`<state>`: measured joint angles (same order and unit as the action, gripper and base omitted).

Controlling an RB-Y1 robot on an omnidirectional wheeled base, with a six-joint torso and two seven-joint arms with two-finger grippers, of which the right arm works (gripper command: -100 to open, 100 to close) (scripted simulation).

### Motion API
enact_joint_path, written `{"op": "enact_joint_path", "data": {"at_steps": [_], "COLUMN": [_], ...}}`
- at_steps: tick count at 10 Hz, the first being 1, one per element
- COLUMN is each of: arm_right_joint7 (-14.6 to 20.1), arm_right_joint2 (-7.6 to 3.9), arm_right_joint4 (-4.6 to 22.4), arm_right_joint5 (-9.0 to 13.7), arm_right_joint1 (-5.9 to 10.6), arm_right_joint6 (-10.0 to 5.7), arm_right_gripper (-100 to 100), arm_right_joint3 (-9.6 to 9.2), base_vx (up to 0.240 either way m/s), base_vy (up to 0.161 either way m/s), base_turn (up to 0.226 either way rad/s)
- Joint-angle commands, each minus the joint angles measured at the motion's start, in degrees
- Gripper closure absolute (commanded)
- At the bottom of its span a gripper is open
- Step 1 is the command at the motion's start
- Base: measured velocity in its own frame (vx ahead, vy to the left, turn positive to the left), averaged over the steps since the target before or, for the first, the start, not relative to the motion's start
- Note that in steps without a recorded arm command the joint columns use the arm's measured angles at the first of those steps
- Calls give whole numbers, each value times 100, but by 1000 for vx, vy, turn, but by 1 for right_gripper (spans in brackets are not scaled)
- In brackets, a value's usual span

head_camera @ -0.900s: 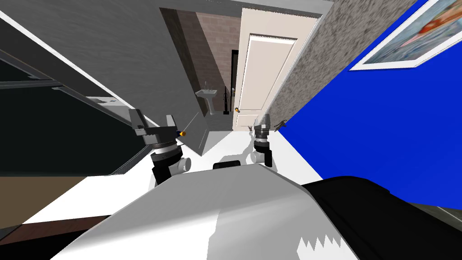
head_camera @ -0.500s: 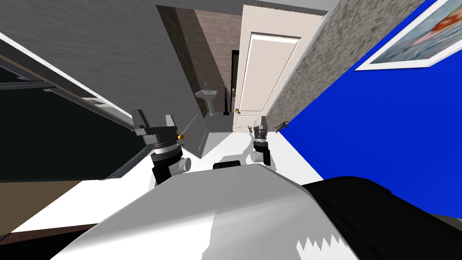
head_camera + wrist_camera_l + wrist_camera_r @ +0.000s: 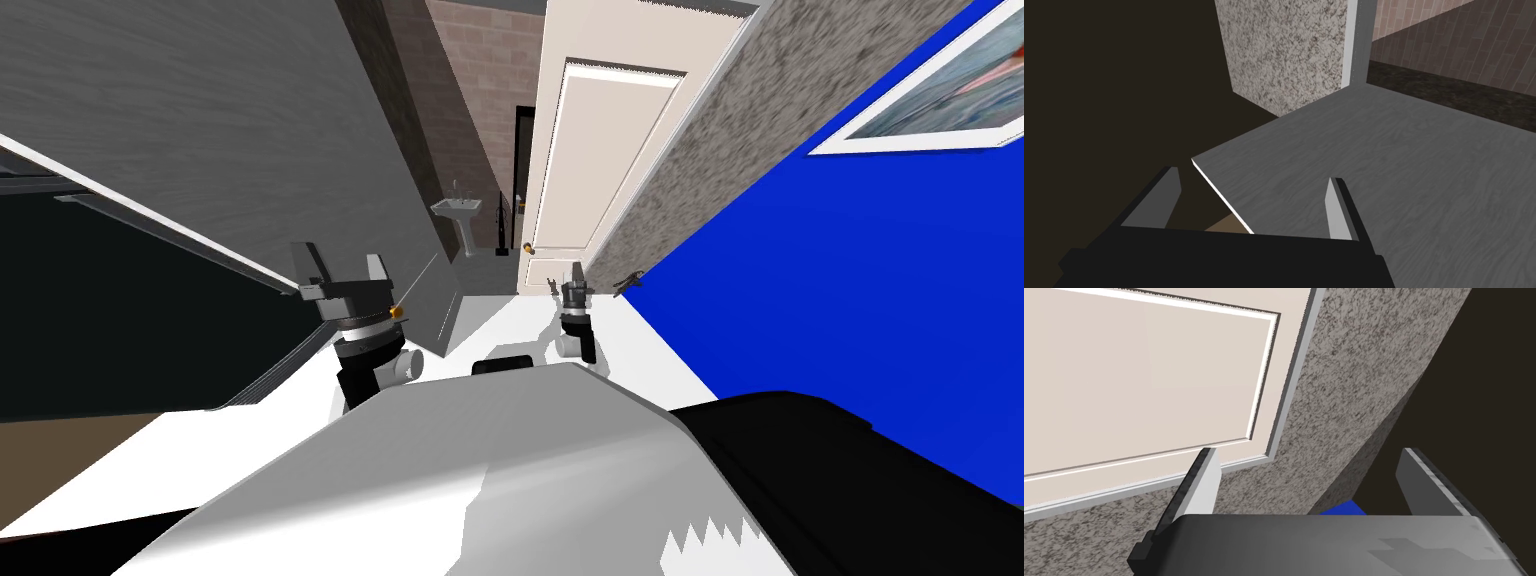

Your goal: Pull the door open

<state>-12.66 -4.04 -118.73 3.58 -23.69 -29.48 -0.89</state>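
Both jaws stand apart, gripping nothing. Our left gripper (image 3: 340, 268) is at the free edge of the grey door (image 3: 250, 130), ajar on our left, just beside its orange knob (image 3: 397, 312). Our right gripper (image 3: 577, 272) faces the cream door (image 3: 600, 150).

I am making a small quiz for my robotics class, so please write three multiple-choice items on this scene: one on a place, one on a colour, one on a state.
1. Where does the sink stand?
A) by the brick wall
B) on a shelf
C) under a window

2. What colour is the door at the left hand?
A) red
B) grey
C) green

3. How are the left hand's fingers?
A) shut on a cup
B) shut on nothing
C) open

Answers: 1 A, the head view shows it in front of the bricks; 2 B, its wood-grain face is grey; 3 C, they stand apart in the left wrist view.
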Motion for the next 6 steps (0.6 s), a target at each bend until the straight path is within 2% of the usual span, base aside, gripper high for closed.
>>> {"op": "enact_joint_path", "data": {"at_steps": [1,6], "arm_right_joint7": [-127,-515], "arm_right_joint2": [-19,-71], "arm_right_joint4": [177,726], "arm_right_joint5": [-61,-259], "arm_right_joint1": [47,210], "arm_right_joint6": [-56,-203], "arm_right_gripper": [-100,-100], "arm_right_joint3": [51,218], "base_vx": [96,97], "base_vy": [4,2], "base_turn": [4,2]}}
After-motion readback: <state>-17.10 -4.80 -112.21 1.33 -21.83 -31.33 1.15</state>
